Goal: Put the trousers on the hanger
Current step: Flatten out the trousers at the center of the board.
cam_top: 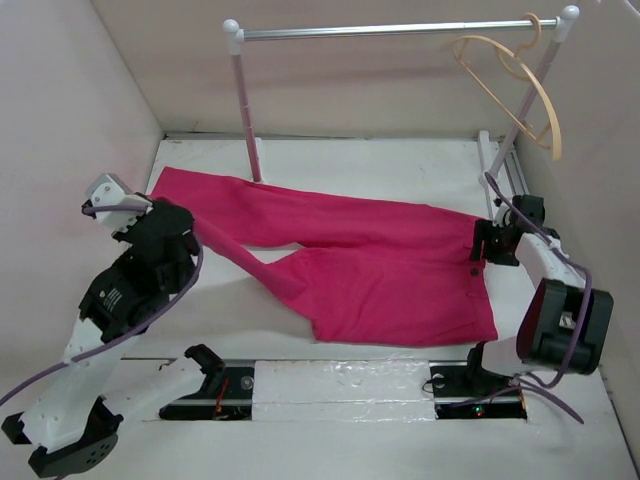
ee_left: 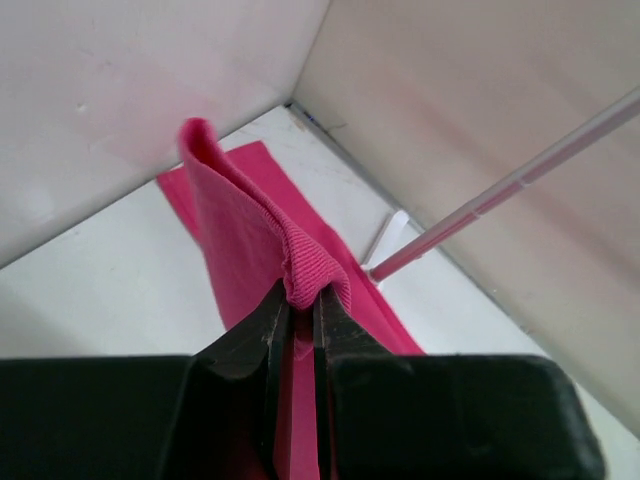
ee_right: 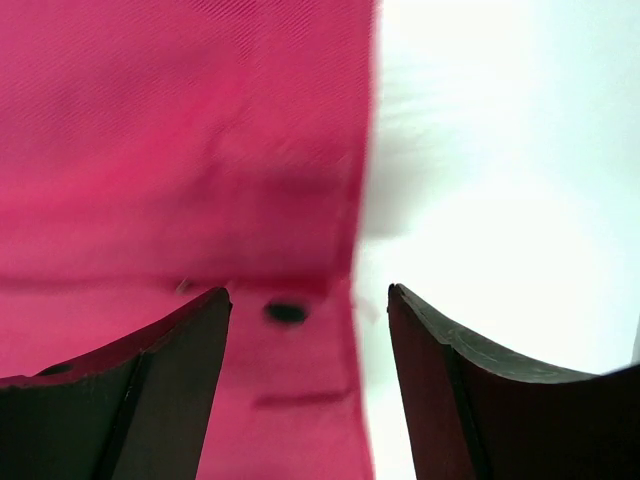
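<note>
The pink trousers (cam_top: 370,270) lie flat across the table, legs toward the left, waistband at the right. My left gripper (cam_top: 185,232) is shut on a fold of a trouser leg (ee_left: 300,280) and holds it raised off the table. My right gripper (cam_top: 483,248) is open and sits low over the waistband edge, with the dark button (ee_right: 286,312) between its fingers (ee_right: 180,350). The tan wooden hanger (cam_top: 520,85) hangs by its hook at the right end of the silver rail (cam_top: 400,30), far from both grippers.
The rail frame has a pink post (cam_top: 246,110) behind the trouser legs and a slanted post (cam_top: 520,120) at the right. Walls close in at the left, back and right. The post also shows in the left wrist view (ee_left: 500,195).
</note>
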`<state>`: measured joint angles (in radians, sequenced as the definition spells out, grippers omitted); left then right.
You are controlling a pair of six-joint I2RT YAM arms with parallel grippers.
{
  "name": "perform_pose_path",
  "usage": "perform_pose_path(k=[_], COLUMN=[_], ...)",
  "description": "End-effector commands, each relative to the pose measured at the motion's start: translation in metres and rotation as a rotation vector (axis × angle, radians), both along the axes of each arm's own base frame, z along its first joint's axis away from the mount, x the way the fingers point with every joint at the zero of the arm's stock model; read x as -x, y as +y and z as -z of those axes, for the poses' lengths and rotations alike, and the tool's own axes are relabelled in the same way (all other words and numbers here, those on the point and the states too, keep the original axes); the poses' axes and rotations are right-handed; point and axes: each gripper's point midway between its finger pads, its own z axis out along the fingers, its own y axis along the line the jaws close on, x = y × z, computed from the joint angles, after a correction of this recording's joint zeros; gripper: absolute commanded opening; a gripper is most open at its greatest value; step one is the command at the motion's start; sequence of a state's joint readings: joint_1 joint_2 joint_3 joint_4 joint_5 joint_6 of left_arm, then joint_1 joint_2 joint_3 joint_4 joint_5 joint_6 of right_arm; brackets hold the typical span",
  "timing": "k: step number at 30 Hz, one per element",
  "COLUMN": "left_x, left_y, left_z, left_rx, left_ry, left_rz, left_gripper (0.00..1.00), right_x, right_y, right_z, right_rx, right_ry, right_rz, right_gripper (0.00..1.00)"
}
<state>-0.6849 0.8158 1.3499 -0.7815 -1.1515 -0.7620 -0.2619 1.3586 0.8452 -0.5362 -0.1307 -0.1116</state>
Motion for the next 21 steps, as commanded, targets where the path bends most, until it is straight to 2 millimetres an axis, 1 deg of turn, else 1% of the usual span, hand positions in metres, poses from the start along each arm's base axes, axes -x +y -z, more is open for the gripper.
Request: perform_pose_path(k=[1,2,3,4,6,7,8,9,10,11,12,13,14,15,17,18,20,21], left_x=[0.009,0.01,0.01,0.008,0.006,0.003,0.003,0.002,0.002,0.002,0.0,0.001,0.001,0.001,0.001,0.002,0.003,0.005], left_y=[0.012,0.011,0.01,0.007,0.004,0.003,0.003,0.002,0.004,0.004,0.004,0.007,0.008,0.009,0.009,0.009,0.008,0.01], left_z=[-0.031,-0.031,-0.031,-0.03,-0.026,-0.024,-0.024,-0.022,-0.022,-0.02,-0.018,-0.017,-0.016,-0.015,-0.014,-0.014,-0.014,-0.014], left_rx=[-0.012,-0.012,-0.006,-0.01,-0.031,-0.05,-0.05,-0.068,-0.072,-0.085,-0.108,-0.113,-0.116,-0.12,-0.118,-0.118,-0.103,-0.111], left_ry=[-0.105,-0.111,-0.123,-0.121,-0.103,-0.088,-0.087,-0.073,-0.073,-0.066,-0.058,-0.055,-0.052,-0.047,-0.047,-0.04,-0.039,-0.023], left_rz=[0.007,0.023,0.035,0.056,0.064,0.066,0.066,0.064,0.054,0.049,0.044,0.026,0.018,0.011,0.008,0.014,0.018,0.017], left_gripper=[0.0,0.0,0.0,0.0,0.0,0.0,0.0,0.0,0.0,0.0,0.0,0.0,0.0,0.0,0.0,0.0,0.0,0.0], right_x=[-0.037,-0.038,-0.043,-0.044,-0.046,-0.049,-0.049,-0.057,-0.059,-0.064,-0.07,-0.074,-0.079,-0.091,-0.105,-0.119,-0.131,-0.134], right_y=[-0.024,-0.024,-0.023,-0.015,-0.009,0.004,0.004,0.007,0.011,0.014,0.012,0.015,0.013,0.006,0.003,-0.002,-0.009,-0.012], right_z=[0.0,0.005,0.015,0.021,0.033,0.038,0.038,0.036,0.035,0.031,0.026,0.024,0.018,0.004,-0.008,-0.023,-0.032,-0.031], right_rx=[0.03,0.025,0.012,-0.033,-0.075,-0.146,-0.146,-0.163,-0.186,-0.186,-0.179,-0.15,-0.122,-0.094,-0.056,-0.041,-0.014,-0.008], right_ry=[-0.068,-0.054,-0.048,-0.046,-0.025,-0.043,-0.044,-0.077,-0.089,-0.107,-0.127,-0.126,-0.132,-0.16,-0.187,-0.222,-0.243,-0.231], right_rz=[0.035,0.04,0.032,0.011,0.002,-0.02,-0.02,-0.026,-0.032,-0.042,-0.043,-0.058,-0.059,-0.058,-0.068,-0.062,-0.05,-0.041], right_gripper=[0.7,0.7,0.7,0.7,0.67,0.63,0.58,0.47,0.32,0.08,0.0,0.0,0.0,0.0,0.0,0.0,0.0,0.04])
